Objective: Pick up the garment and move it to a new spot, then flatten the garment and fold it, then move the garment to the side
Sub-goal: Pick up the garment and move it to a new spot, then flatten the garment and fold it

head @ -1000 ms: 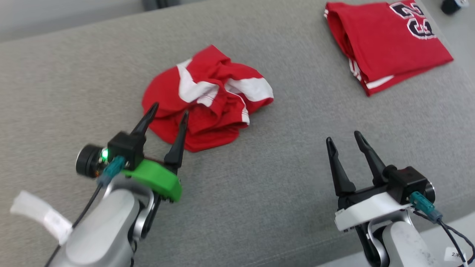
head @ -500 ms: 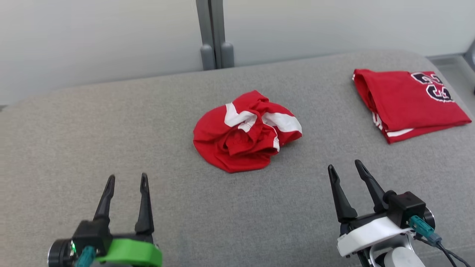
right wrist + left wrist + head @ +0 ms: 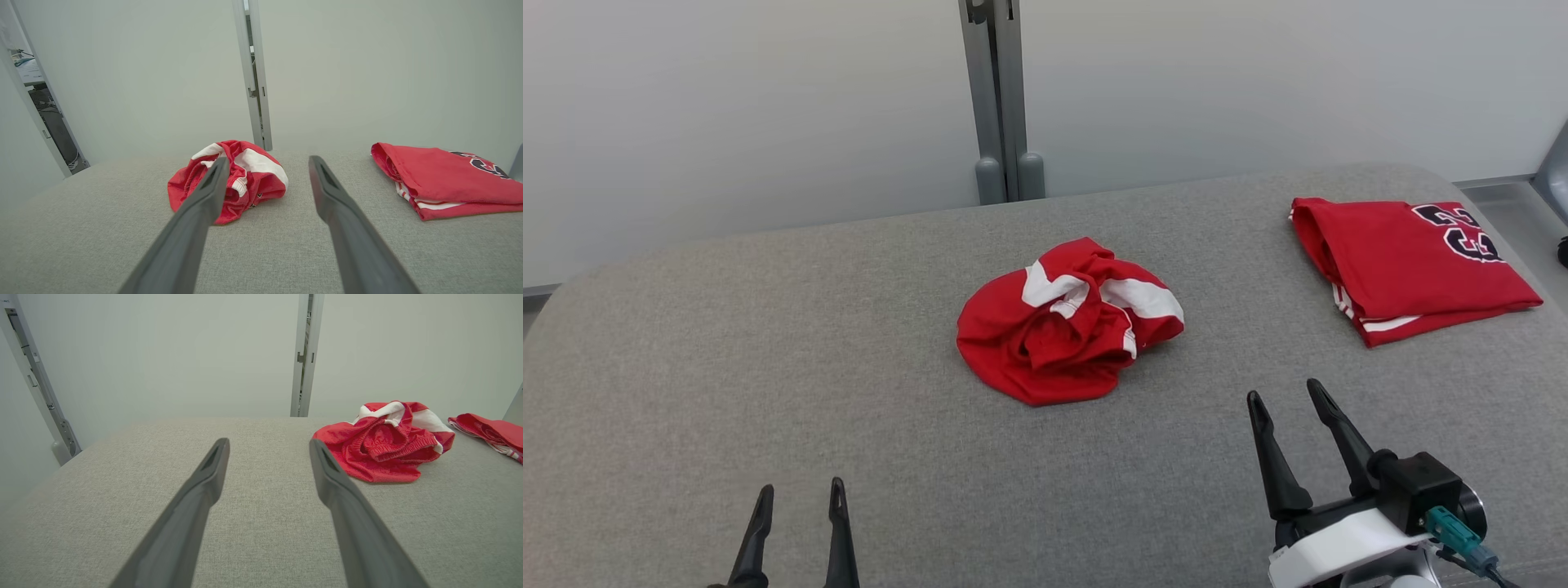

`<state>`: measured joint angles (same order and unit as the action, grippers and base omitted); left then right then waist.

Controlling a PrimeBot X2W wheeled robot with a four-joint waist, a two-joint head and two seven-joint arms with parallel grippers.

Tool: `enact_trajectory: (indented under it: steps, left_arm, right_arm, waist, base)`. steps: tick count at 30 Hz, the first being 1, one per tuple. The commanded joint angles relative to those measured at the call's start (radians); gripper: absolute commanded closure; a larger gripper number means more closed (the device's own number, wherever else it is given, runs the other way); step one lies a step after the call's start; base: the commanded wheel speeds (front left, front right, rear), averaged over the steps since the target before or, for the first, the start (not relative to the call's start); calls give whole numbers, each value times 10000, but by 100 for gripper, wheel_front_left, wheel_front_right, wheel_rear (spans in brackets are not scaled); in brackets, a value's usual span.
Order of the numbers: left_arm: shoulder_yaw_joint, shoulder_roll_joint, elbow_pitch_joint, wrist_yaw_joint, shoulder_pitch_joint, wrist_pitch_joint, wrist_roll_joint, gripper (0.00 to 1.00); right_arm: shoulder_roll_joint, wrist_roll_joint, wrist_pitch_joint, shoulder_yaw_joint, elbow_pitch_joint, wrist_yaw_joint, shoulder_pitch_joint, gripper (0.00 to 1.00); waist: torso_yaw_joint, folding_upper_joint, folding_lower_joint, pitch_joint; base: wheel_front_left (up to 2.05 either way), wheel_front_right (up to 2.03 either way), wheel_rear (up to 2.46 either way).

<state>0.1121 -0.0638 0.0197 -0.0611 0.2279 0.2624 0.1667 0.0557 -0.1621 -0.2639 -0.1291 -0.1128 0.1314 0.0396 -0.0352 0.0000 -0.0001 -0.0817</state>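
Garment well beyond left pincer

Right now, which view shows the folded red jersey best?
Head view: folded red jersey whole, from above, number print visible. Right wrist view: side-on, cut off at the frame edge. Left wrist view: a sliver.

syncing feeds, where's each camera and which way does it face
Head view: on the head, facing forward and down at the garment; left gripper and right gripper show.
Left wrist view: low, looking along the left gripper; garment ahead-right.
Right wrist view: low, along the right gripper; garment ahead-left.
All share the garment and folded jersey.
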Motion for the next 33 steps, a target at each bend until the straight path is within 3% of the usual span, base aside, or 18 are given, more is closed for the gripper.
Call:
enact_trajectory:
  steps: [1, 11, 33]
  left_arm:
    - [-140, 33, 34, 74, 117, 28, 15, 0]
    - [-217, 127, -9, 252, -124, 28, -280, 0]
    - [31, 130, 91, 189, -285, 28, -366, 0]
  right_arm:
    - [-2, 97, -3, 5, 40, -16, 168, 0]
    - [-19, 54, -2, 83, 19, -16, 118, 0]
    - [-49, -45, -2, 130, -53, -16, 93, 0]
  waist:
    - [-4, 0, 1, -19]
    - [40, 0, 1, -32]
    - [58, 0, 1, 11]
  base:
    - [0, 0, 0]
    - [0, 0, 0]
    - [0, 0, 0]
